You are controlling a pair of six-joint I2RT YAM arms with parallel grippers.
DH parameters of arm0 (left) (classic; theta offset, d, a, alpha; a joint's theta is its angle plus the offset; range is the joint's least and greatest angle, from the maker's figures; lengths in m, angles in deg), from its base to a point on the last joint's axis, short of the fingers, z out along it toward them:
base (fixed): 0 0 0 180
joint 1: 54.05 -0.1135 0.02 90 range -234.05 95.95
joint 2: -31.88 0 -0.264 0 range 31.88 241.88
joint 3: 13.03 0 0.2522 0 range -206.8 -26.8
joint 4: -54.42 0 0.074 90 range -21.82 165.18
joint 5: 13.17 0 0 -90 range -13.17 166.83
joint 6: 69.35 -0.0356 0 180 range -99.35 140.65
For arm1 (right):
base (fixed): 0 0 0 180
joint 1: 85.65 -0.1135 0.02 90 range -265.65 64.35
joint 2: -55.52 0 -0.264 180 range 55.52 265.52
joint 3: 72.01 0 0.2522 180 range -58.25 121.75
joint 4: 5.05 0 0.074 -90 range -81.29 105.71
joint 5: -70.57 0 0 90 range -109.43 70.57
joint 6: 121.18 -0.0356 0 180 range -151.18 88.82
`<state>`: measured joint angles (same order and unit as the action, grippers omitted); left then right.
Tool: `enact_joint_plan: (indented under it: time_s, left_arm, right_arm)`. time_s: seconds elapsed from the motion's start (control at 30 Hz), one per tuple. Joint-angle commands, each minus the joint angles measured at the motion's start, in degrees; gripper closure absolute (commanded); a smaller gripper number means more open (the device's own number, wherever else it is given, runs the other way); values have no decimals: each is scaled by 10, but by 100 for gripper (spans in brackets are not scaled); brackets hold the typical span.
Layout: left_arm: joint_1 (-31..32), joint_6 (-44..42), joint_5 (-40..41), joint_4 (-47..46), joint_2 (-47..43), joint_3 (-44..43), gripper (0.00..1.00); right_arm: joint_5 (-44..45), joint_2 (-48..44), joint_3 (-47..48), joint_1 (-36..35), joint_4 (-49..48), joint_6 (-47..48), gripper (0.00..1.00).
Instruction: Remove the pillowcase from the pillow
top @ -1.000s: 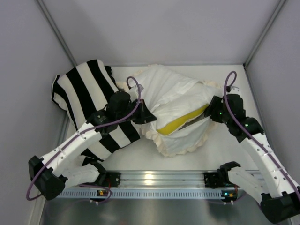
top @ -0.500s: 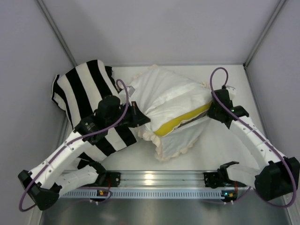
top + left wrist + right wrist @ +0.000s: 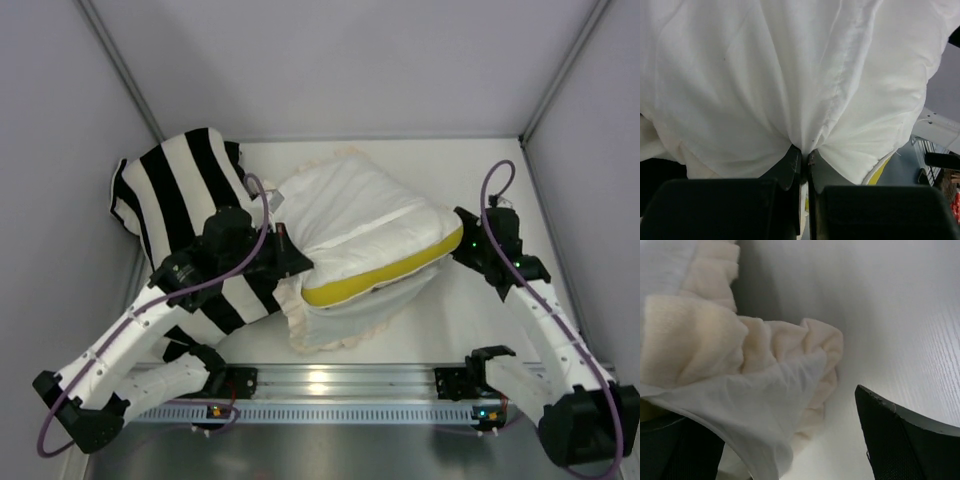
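pillow [image 3: 360, 205]: one, plump white with one yellow band, centre of the overhead view, lying over the pillowcase.
pillowcase [image 3: 335, 322]: one, with its cream frill showing below the pillow, lower centre, on the white counter [image 3: 480, 170].
left claw [image 3: 298, 262]: one, fingers together, clamped on white pillow fabric at the pillow's left end.
right claw [image 3: 462, 243]: one, fingers apart at the pillow's right end, with pillowcase frill lying loose between them.
striped cushion [image 3: 175, 195]: one, black and white, upper left.
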<state>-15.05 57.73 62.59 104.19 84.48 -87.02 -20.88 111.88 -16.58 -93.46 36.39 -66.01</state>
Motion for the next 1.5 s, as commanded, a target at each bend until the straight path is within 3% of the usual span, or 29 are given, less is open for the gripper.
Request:
enact_joint_plan:
  time_s: [0.0,0.1,0.23,0.4,0.67,0.77,0.8,0.83,0.93,0.97,1.1,1.23,1.47]
  left_arm:
    - [-5,-1,-53,-100,43,6,100]
    - [4,-1,-91,-142,111,2,100]
    - [49,-21,-62,-160,200,-56,100]
    - [65,-26,-60,-178,300,-146,100]
    - [65,-11,-50,-187,423,-236,100]
    - [65,-8,-70,-186,443,-241,80]
    - [65,-7,-75,-185,442,-237,67]
    - [65,-7,-75,-186,439,-232,44]
    - [65,-11,-73,-186,412,-203,25]
    - [65,-12,-71,-187,403,-193,22]
    - [65,1,-62,-187,351,-142,19]
    - [70,32,-37,-187,337,-76,19]
    - [142,103,23,-218,384,7,24]
  right_arm:
    - [-8,-78,20,11,-2,-26,1]
    - [-81,-92,42,24,25,-14,1]
    - [-72,-121,79,25,69,7,0]
    - [37,-154,114,24,114,18,0]
    - [136,-86,213,28,172,26,0]
    - [138,-92,222,28,171,29,1]
    - [133,-94,219,28,171,34,1]
    - [124,-97,214,27,169,38,1]
    - [1,-112,151,28,127,51,0]
    - [-80,-114,129,28,117,45,1]
    - [-187,-135,0,17,48,-9,0]
    - [-218,-153,-46,-19,6,-40,0]
    - [-262,-160,-116,-36,-32,-48,1]
